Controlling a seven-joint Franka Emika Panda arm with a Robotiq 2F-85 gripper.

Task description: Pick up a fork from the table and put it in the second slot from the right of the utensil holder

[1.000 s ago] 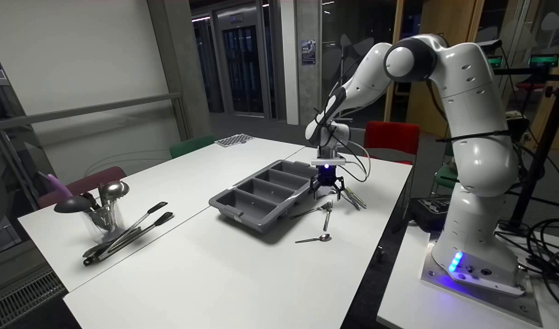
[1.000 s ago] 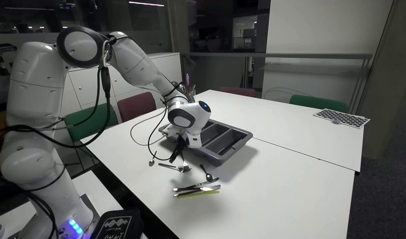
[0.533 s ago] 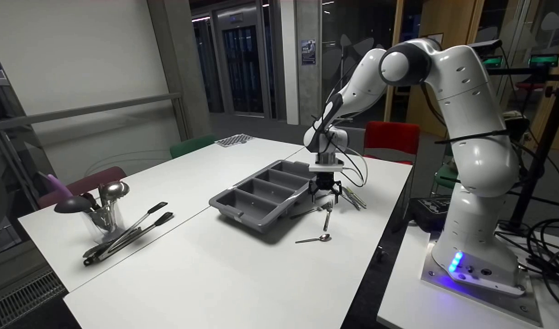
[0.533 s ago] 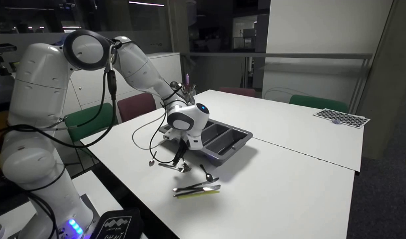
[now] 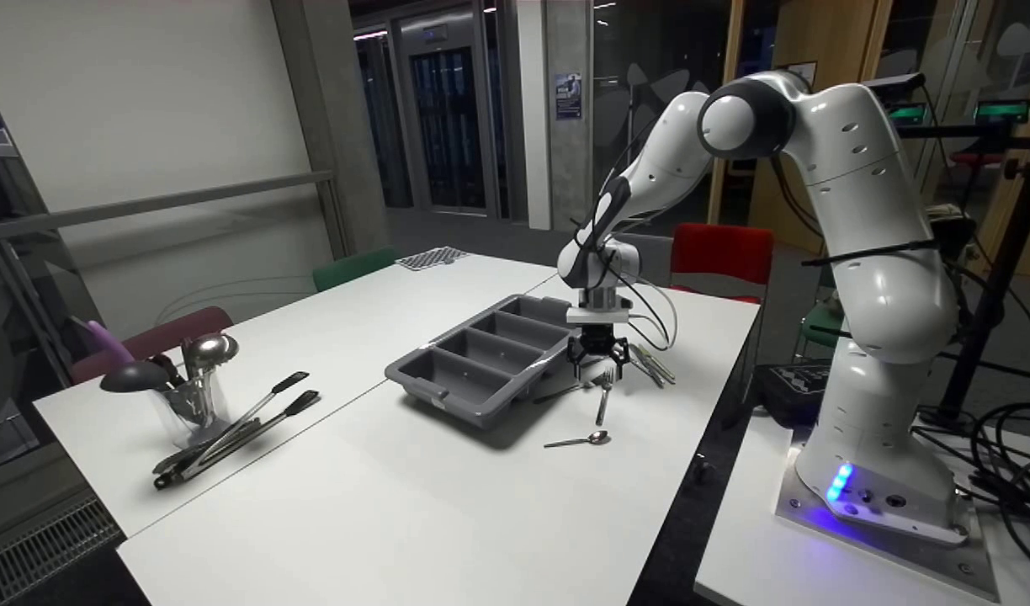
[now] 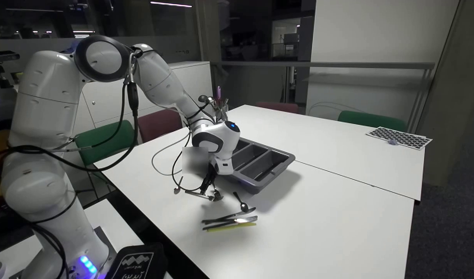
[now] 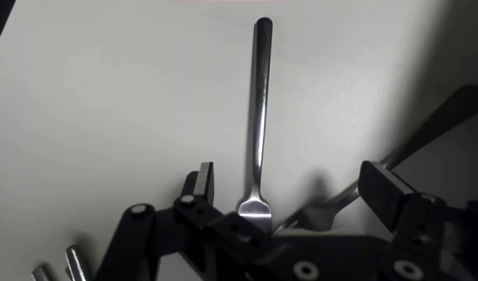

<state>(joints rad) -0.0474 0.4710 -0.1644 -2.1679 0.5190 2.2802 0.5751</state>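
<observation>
Near the utensil holder (image 5: 460,411), a fork (image 7: 260,125) is lying on the bench (image 5: 355,505), and the jaws are hanging above it, spread wide. A second fork (image 7: 424,134) is lying closer to the holder; a spoon (image 5: 597,438) is resting near the holder too.

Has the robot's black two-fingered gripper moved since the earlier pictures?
Yes, slightly downward: in an exterior view, the black two-fingered gripper now hangs lower against the unmoved dark grey rectangular divided tray.

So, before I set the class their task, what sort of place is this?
Probably a meeting room in an office or lab building: a large white table, chairs around it, and a glazed door beyond.
</observation>
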